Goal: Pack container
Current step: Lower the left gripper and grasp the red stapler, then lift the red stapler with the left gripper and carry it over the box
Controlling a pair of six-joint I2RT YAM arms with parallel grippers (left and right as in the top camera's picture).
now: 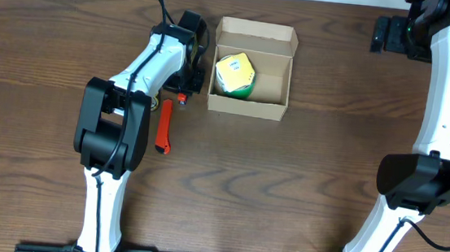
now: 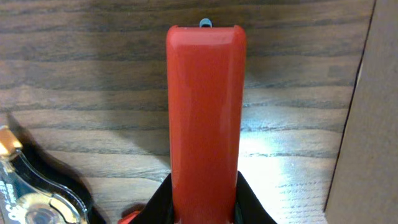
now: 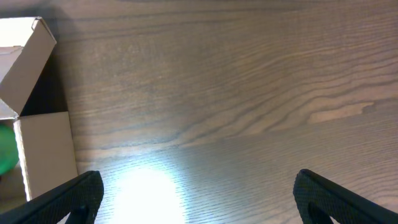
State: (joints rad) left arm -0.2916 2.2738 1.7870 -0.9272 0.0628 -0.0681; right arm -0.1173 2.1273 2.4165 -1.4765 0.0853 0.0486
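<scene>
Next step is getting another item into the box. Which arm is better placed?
Left. The left tool grips a small red item right beside the container; the right tool hangs open over the table, farther away.

Table [image 1: 300, 198]: dark brown, wavy wood grain. Container [image 1: 247, 107]: plain tan-brown cardboard. Packet [image 1: 235, 74] inside it: yellow and green. Bar [image 2: 205, 118]: glossy solid red. Tape dispenser [image 2: 37, 199]: black, gold tip. Arms [image 1: 449, 80]: white shells, black joints.

the right end effector [image 3: 198, 186], fingers spread wide, hangs above the wooden table [image 3: 249, 93] well to the right of the container [image 3: 43, 149].
</scene>
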